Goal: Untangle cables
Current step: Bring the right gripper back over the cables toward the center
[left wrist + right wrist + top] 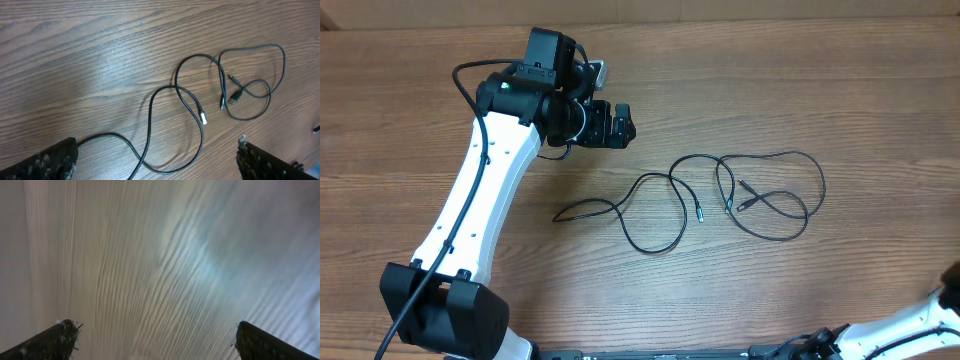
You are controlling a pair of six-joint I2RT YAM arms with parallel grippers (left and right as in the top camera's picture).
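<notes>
Here are the cables [672, 178], lying loose on the wooden worktop [840, 80] near its middle, slack curves rather than a tight knot. The left gripper [156, 145] hovers above them, fingers spread wide, nothing between them. The right gripper [152, 327] is spread wide too and empty, over bare blurred wood with no cord in its view.

The long cord with the silver-tipped plug [203, 119] crosses the rounder loop [255, 47] on the right, where two more small plug ends lie close together. To my eye that crossing is what's left to sort out. I'd pinch low, right behind the silver plug, and draw it away from the loop. Go slowly, so the loop isn't dragged along, and watch that the thin cord doesn't slip out.

No boxes, trays or bins anywhere in view.
</notes>
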